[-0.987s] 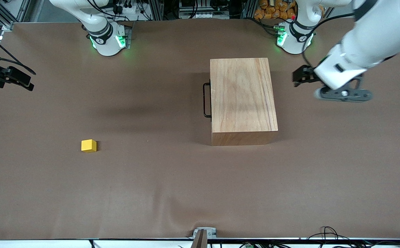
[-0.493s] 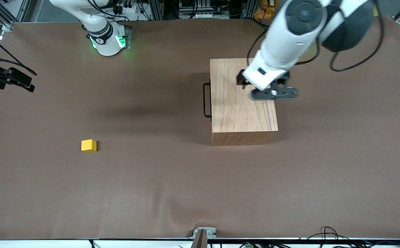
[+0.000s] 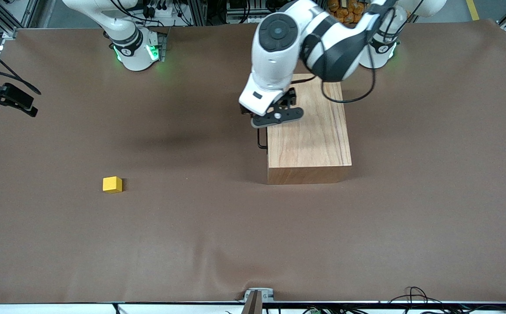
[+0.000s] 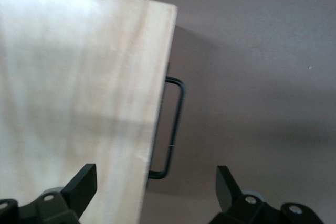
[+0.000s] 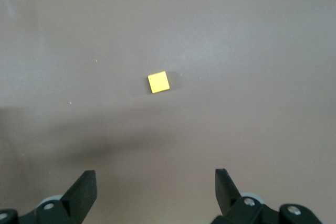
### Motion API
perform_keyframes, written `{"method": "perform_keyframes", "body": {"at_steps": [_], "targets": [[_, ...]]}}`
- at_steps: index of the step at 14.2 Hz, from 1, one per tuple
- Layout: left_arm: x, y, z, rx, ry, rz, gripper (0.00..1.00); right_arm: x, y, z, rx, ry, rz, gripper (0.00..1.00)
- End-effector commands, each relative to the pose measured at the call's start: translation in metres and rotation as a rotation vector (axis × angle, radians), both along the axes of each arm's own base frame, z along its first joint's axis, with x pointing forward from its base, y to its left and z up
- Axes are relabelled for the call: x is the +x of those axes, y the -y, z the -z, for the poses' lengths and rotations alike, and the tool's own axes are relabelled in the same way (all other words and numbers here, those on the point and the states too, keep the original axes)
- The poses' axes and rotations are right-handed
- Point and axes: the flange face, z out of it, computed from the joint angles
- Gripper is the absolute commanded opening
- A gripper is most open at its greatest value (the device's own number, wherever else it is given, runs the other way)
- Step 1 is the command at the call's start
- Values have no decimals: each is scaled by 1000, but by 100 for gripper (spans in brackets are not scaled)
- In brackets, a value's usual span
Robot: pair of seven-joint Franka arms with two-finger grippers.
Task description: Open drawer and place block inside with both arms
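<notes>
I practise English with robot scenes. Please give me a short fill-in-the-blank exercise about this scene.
1. The left gripper hangs over the box's black wire ____.
2. The drawer of the wooden box is ____.
3. The block on the table is ____ in colour.
4. Both grippers' fingers are ____.

Missing words: handle; closed; yellow; open

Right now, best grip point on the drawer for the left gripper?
Probably the thin black wire handle on the side of the wooden box facing the right arm's end. Its bar stands off the drawer front, leaving a gap for a finger. The left gripper hovers open above it, so descend straddling the bar.
</notes>
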Motion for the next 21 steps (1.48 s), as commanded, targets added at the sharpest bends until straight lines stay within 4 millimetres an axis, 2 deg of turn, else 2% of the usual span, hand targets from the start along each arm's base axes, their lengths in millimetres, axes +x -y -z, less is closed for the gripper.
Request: {"method": "perform_keyframes", "body": {"at_steps": [1, 2, 4, 6, 7, 9, 11, 14, 17, 18, 21], "targets": [[0, 31, 22, 5, 56, -54, 100, 11, 2, -6, -27, 8, 12, 100], [-3, 41, 35, 20, 76, -39, 100, 15, -1, 0, -27, -3, 9, 100], [-26, 67, 65, 73, 113, -20, 100, 17, -2, 2, -27, -8, 7, 100], [-30, 74, 87, 113, 135, -39, 100, 18, 1, 6, -26, -14, 12, 100], [-32, 77, 97, 128, 134, -33, 100, 22, 3, 14, -27, -29, 16, 100], [-35, 83, 116, 156, 162, 2, 100, 38, -2, 44, -28, -84, 9, 100], [-45, 90, 129, 210, 217, 63, 100, 46, -7, 62, -30, -113, 4, 100], [-46, 85, 130, 247, 199, 83, 100, 64, -10, 106, -18, -186, -1, 100], [-48, 85, 142, 263, 188, 100, 100, 82, -36, 157, -34, -250, -48, 100], [-47, 85, 147, 269, 183, 125, 100, 89, -37, 166, -48, -244, -55, 100], [-47, 84, 155, 277, 165, 221, 100, 109, -10, 188, -17, -166, -5, 100]]}}
